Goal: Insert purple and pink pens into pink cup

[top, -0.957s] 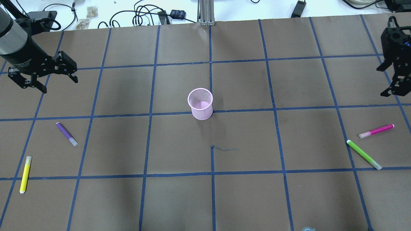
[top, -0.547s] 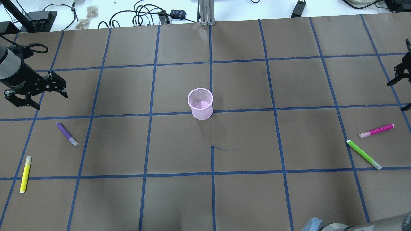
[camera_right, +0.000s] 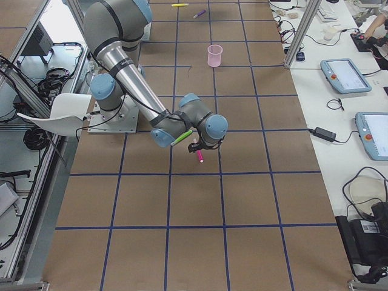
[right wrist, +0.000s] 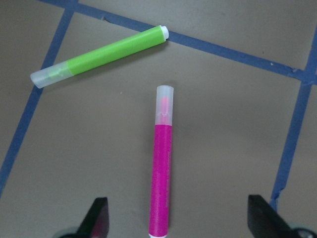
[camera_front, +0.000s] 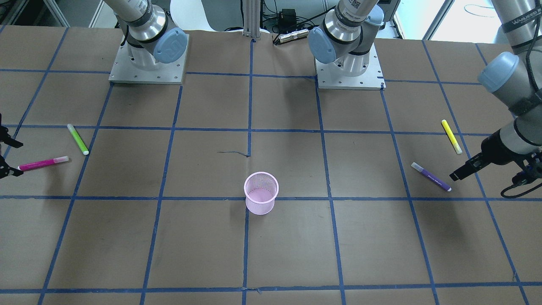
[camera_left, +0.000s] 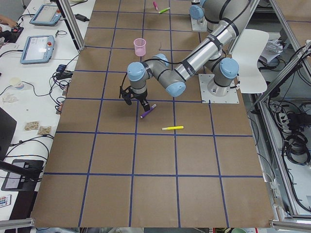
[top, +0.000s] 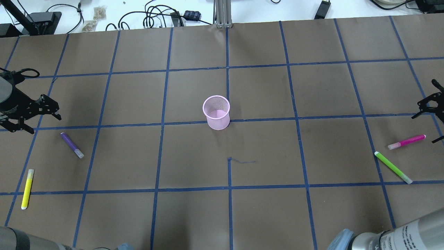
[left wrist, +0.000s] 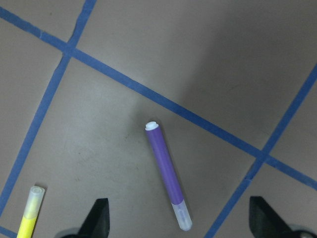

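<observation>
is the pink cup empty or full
Empty. The overhead view shows only bare bottom inside the pink cup; the purple pen and pink pen lie on the table.

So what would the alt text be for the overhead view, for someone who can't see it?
An empty pink cup stands mid-table on brown paper gridded with blue tape. At left, the open left gripper is near a purple pen, a yellow pen closer to camera; at right, the open right gripper is near a pink pen and a green pen.
</observation>
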You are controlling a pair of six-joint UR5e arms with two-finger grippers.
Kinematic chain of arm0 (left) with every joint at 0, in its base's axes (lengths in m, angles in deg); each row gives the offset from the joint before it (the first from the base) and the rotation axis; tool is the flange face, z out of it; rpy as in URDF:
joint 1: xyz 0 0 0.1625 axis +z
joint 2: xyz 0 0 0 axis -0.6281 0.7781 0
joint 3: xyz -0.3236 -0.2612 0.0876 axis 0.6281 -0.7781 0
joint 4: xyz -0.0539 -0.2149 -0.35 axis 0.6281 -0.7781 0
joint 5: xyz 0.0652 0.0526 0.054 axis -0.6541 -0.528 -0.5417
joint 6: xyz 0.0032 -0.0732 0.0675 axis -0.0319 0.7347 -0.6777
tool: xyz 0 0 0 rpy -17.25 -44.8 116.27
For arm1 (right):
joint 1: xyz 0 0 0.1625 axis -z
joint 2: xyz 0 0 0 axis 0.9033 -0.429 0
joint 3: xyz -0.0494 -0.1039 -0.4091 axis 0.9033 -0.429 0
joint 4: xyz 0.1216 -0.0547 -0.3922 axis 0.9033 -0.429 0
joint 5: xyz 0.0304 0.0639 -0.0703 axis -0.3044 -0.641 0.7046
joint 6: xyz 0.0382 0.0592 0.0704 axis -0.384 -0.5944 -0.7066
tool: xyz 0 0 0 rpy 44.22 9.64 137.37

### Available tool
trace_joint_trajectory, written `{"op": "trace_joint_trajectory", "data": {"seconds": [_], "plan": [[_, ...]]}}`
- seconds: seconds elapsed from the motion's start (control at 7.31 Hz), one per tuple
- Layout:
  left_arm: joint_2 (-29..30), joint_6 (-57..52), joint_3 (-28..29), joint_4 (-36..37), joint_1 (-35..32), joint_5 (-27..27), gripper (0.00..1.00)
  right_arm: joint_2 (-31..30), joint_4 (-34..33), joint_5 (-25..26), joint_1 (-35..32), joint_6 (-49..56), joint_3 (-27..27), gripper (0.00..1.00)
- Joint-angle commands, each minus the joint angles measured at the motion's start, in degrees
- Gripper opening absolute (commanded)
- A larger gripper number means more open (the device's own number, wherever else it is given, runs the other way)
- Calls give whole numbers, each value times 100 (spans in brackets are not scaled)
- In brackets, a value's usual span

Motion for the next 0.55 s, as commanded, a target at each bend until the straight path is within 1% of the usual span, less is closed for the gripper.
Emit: {"op": "trace_joint_trajectory", "data": {"seconds": [0.0,0.14,0.27,0.41], "plan": [[325,-8,-46,348,61,9,100,334,-487,-11,17,326,42,100],[413,10,-81,367,87,9,100,406,-515,-11,17,283,42,100],[518,45,-73,376,87,18,100,441,-593,-11,17,274,42,96],[624,80,-82,454,87,26,100,450,-611,-3,17,256,42,88]]}}
